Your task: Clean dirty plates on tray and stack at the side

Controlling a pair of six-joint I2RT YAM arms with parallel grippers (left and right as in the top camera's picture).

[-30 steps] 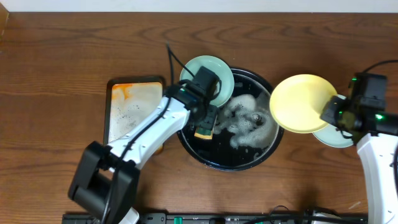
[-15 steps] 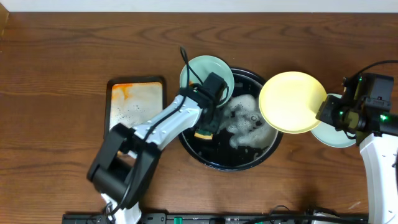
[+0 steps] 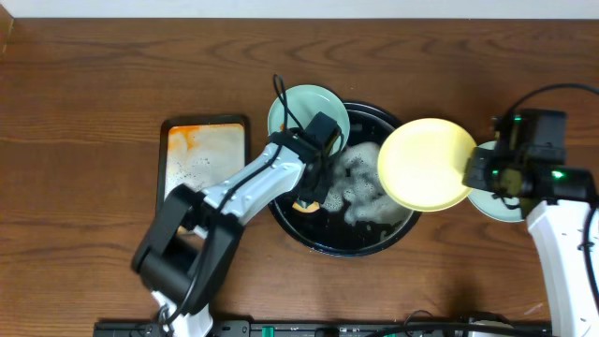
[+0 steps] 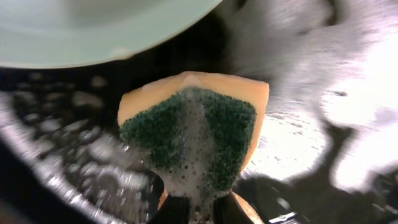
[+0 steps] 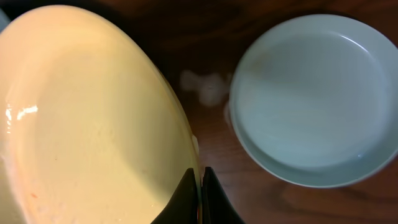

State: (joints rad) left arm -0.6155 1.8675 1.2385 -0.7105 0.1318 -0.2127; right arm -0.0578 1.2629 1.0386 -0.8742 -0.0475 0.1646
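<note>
I report my left gripper point(image 4: 196, 210) clamped on the near end of the sponge point(image 4: 193, 134), green scouring face toward the wrist camera. The sponge sits inside the tray point(image 3: 370, 245), over its left half and just beside the foam point(image 3: 367, 183). Whether it touches the tray floor I cannot tell. My right gripper point(image 5: 200, 185) is pinched together on the thin rim of the yellow plate point(image 3: 426, 164), holding it raised above the tray's right rim, partly over the foam and apart from the sponge. A faint orange fleck shows near the plate's edge, so I judge it unwashed. The outer mint plate point(image 5: 314, 99) lies on the table point(image 3: 94, 94) just outside the tray's right side and looks clean. The far mint plate point(image 3: 299, 108) rests across the tray's far-left rim, close against my left wrist. The metal pan point(image 3: 201, 159) lies just to the tray's left.

Hazards, as I judge them: the yellow plate is held by one narrow wet edge, so scrubbing pressure could pivot it in the jaws or drop it onto the tray rim. The sponge, gripped at one end only, may fold instead of scrubbing. My left arm, swinging right toward the plate, could nudge the far mint plate off the rim.
</note>
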